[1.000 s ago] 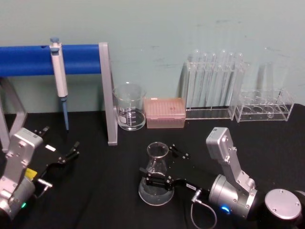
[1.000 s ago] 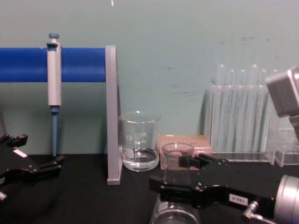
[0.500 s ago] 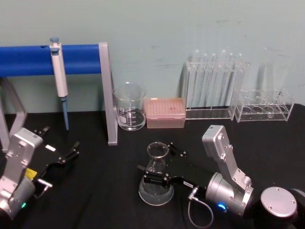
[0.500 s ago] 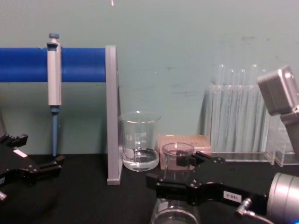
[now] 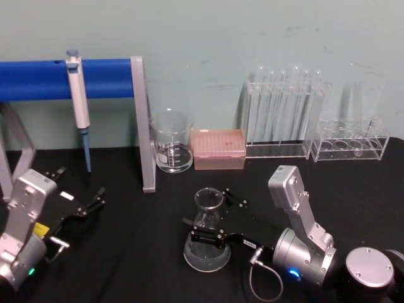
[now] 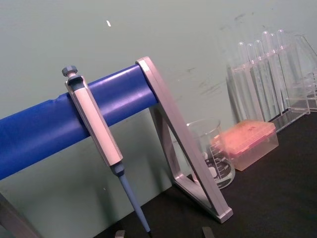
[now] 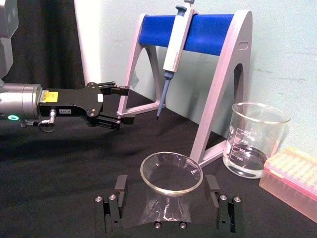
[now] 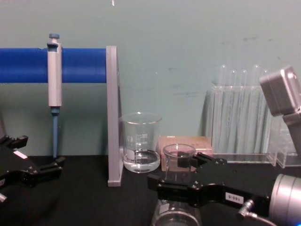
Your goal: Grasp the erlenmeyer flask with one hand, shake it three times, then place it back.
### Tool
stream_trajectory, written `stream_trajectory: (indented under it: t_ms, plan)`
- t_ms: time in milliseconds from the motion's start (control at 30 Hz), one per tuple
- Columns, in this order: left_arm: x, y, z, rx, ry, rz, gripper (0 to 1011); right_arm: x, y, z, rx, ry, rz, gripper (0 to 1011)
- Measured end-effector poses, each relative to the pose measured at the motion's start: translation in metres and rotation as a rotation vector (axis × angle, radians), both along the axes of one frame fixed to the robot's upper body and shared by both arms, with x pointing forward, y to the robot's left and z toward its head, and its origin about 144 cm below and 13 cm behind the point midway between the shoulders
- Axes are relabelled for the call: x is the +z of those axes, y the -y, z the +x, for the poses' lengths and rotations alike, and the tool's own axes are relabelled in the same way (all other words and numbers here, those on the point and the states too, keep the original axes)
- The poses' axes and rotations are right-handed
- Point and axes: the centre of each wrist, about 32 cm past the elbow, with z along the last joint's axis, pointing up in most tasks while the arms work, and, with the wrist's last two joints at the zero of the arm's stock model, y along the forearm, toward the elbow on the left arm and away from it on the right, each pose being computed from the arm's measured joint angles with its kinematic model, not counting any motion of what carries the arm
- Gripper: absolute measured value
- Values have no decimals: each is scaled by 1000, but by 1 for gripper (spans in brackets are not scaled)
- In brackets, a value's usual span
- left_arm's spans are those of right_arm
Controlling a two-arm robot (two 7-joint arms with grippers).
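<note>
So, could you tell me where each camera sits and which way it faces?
Head view: high, facing forward and down onto the table; shows left gripper, and right gripper around the erlenmeyer flask.
Chest view: lower, facing level across the table; shows both grippers.
Left wrist view: on the left arm, facing the pipette stand and beaker; own fingertips barely show.
Right wrist view: on the right arm, facing past its fingers and the flask toward the left gripper.
All four share the pipette stand and beaker.

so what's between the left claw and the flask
Only bare black table, in the head view, between the left claw and the erlenmeyer flask, whose neck the open right claw straddles.
</note>
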Motion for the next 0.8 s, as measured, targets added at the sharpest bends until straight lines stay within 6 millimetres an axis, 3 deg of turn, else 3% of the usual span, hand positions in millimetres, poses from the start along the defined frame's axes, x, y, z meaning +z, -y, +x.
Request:
stream_trajectory:
  t_ms: [300,667,800]
  plan:
    - [0,0,0,0,0,0,1001,0,0,0,1,0,0,816]
    - [0,0,0,0,0,0,1001,0,0,0,1,0,1,460]
    - [0,0,0,0,0,0,1001,0,0,0,1,0,1,451]
